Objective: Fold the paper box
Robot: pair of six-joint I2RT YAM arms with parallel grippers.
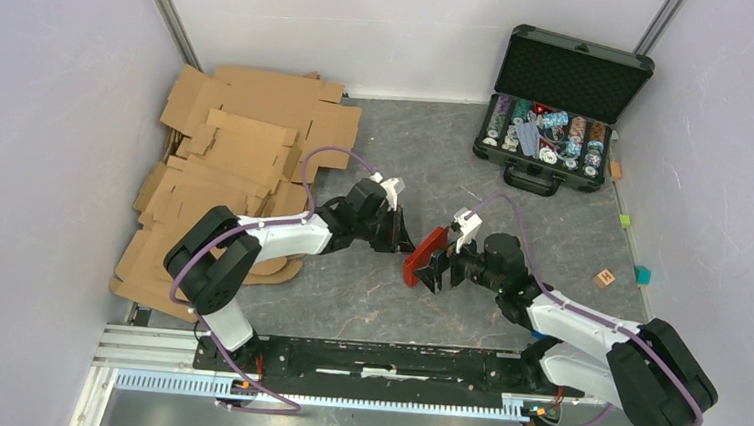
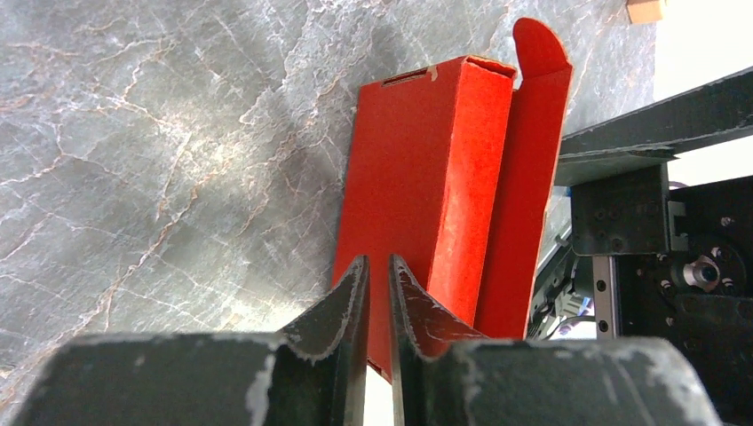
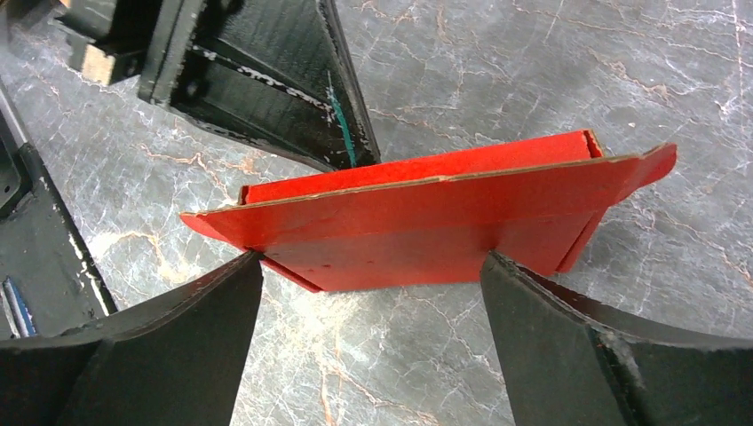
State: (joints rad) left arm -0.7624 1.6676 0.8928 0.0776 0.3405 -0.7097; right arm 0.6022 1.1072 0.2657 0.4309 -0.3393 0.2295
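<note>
Inside the spread right tool (image 3: 373,264), the paper box (image 3: 426,222), touched by the left tool (image 2: 375,264).

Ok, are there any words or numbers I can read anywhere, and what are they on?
No text here can be read.
paper box: plain red, no print.
poker chips in the black case: markings too small to read.
small wooden block: too small to tell.
cardboard sheets: no print visible.

paper box (image 1: 424,257) centre, cardboard (image 1: 247,149) left, case (image 1: 573,81) behind
</note>
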